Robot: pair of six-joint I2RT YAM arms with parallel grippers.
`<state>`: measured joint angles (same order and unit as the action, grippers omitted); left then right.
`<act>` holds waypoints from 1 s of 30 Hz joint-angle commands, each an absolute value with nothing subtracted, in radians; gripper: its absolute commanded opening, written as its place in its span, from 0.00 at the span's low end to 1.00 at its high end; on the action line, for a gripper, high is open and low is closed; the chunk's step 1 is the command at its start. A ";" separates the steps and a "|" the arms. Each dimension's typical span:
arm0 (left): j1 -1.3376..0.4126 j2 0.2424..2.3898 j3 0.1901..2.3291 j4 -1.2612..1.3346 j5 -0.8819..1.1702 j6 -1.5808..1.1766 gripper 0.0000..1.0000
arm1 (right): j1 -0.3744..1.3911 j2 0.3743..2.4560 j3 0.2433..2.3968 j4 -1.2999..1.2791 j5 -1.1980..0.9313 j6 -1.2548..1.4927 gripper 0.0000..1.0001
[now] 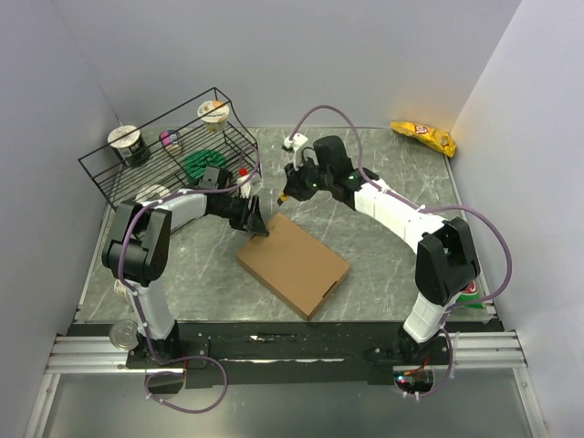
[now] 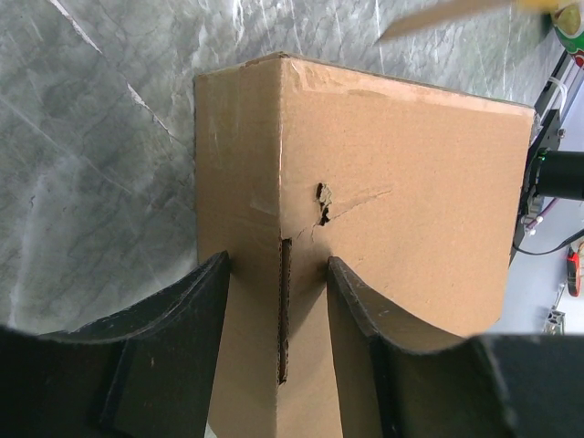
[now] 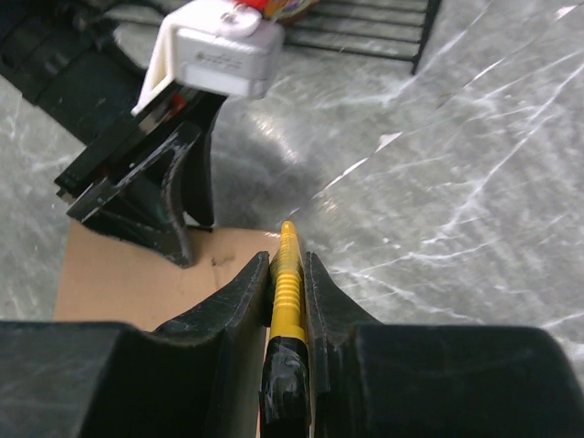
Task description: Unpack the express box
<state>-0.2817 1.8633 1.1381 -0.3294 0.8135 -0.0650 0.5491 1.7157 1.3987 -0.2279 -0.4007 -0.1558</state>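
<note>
Grey marbled tabletop (image 1: 392, 182), express box (image 1: 294, 265) flat at ctr. L gripper (image 2: 278, 259) jaws apart, astride box's 11 o'clock corner edge, prob. to steady it. R gripper (image 3: 287, 260) clamped on yellow cutter-like tool (image 3: 285, 297), tip aimed at box from 12 o'clock, prob. to slit it open.

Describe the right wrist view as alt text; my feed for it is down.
The right gripper is shut on a yellow tool whose tip points at the far edge of the box. The left gripper has its fingers at that edge, just left of the tip. A wire rack sits beyond them on the table.
</note>
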 commanded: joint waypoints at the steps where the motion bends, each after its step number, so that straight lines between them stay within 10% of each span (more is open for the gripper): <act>1: -0.275 1.908 1.092 -0.417 0.703 -0.018 0.50 | 0.574 1.719 1.411 -0.213 -0.341 -0.190 0.00; 30: -0.273 1.934 1.111 -0.434 0.687 -0.025 0.49 | 0.592 1.752 1.427 -0.196 -0.336 -0.183 0.00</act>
